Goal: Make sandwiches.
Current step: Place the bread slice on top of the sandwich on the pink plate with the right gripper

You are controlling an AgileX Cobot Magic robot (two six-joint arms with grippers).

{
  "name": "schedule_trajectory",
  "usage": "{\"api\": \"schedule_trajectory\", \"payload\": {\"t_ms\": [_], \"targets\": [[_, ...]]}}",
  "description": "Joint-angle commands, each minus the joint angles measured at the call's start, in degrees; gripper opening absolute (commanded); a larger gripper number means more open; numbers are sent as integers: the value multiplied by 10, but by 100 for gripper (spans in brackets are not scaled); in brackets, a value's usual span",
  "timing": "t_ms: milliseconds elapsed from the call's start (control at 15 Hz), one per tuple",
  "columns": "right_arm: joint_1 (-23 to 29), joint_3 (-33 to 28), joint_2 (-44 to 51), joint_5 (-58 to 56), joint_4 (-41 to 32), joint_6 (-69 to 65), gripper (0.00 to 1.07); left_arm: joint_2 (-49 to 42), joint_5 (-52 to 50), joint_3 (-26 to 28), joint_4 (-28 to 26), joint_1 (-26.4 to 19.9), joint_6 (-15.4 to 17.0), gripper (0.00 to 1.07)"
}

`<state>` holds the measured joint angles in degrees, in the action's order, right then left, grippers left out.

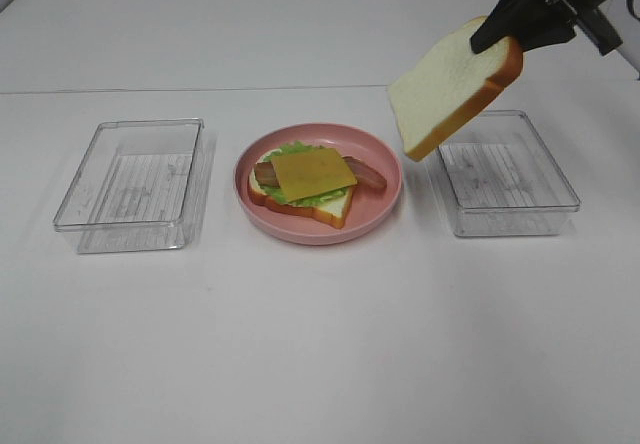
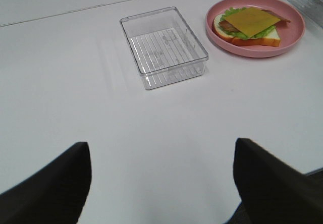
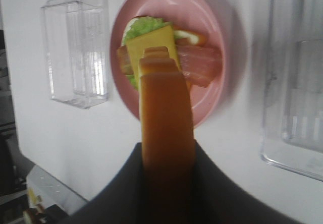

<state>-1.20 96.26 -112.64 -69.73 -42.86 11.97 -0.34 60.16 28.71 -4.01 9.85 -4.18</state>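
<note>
The open-faced sandwich [image 1: 305, 182] is sitting on the round pink plate [image 1: 385, 196] in the middle of the white table [image 1: 320, 344]: a bottom bread slice, green lettuce [image 1: 290, 150] peeking out around it, bacon strips [image 1: 368, 174] poking out on both sides, and a yellow cheese slice [image 1: 312, 173] lying on top, turned a little askew. The stack is filling most of the plate's floor, with a bare band of pink showing near the rim on the right.

I am holding the top bread slice [image 1: 455, 86] up in the air with my right gripper [image 1: 500, 34], its jaws clamping the crust at the upper corner (in my right wrist view the crust edge is running straight out between the dark fingers). The slice is hanging tilted, its lower corner hovering above the gap between the plate and the right clear tray [image 1: 510, 179], touching neither.

The left clear tray [image 1: 135, 184] is sitting well apart from the plate on the other side. Broad bare table is lying in front of all three.

My left gripper [image 2: 161, 183] is hanging above that front stretch of table, its fingers [image 2: 48, 188] spread wide, grasping nothing.
</note>
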Motion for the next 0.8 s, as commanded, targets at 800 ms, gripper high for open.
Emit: {"api": "schedule_trajectory", "payload": {"t_ms": [800], "targets": [[160, -132, -81, 273, -266, 90, 0, -11, -5, -1, -5, 1, 3, 75]]}}
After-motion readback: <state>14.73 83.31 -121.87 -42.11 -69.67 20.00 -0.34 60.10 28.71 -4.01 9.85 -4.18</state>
